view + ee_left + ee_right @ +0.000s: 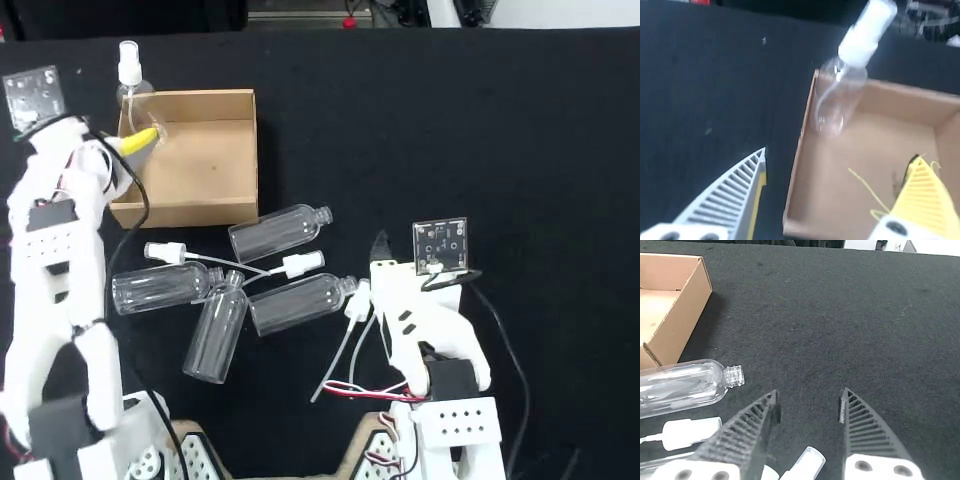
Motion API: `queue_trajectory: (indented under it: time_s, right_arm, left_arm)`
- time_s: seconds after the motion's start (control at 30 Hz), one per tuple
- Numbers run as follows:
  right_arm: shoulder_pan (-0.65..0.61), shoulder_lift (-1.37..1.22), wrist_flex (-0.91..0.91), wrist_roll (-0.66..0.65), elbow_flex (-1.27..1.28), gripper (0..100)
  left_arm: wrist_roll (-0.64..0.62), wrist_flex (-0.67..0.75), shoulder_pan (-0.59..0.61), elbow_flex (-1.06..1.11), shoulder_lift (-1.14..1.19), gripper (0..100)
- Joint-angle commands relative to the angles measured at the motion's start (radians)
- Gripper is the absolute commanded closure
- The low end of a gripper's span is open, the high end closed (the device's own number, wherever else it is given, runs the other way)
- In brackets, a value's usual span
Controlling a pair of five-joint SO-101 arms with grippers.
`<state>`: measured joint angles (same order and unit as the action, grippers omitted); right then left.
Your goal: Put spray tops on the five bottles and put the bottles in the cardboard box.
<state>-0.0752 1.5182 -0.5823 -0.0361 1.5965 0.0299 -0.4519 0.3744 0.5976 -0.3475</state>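
Note:
A clear bottle with a white spray top (130, 82) (842, 87) leans tilted at the far left corner of the cardboard box (205, 190) (805, 165), its base inside. My left gripper (125, 150) (840, 155) hangs open just short of it, one finger outside the box wall, the yellow one over the box floor. Several bare bottles lie on the mat: one near the box (278, 231) (685, 385), the others (165, 286) (218, 325) (300, 302) in a cluster. Loose spray tops (165, 252) (303, 264) (357, 300) lie among them. My right gripper (385, 262) (807, 397) is open beside the cluster.
The black mat to the right and far side of the right arm is bare. A long white dip tube (335, 365) trails from one spray top toward the right arm's base. The box (670, 320) sits far from the right gripper.

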Motion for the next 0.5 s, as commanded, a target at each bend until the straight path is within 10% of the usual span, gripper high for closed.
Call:
queue_trajectory:
  time_s: [0.0,0.27,0.47]
  right_arm:
    - [0.012,0.024,0.029,-0.011,-0.012,80.8]
    - [0.012,0.024,0.029,-0.011,-0.013,80.8]
    - [0.012,0.024,0.029,-0.011,-0.013,80.8]
  left_arm:
    - [0.006,-0.221,0.028,-0.004,-0.087,58]
    - [0.015,-0.451,0.159,0.027,-0.081,58]
    - [0.445,-0.591,0.159,0.031,-0.089,59]
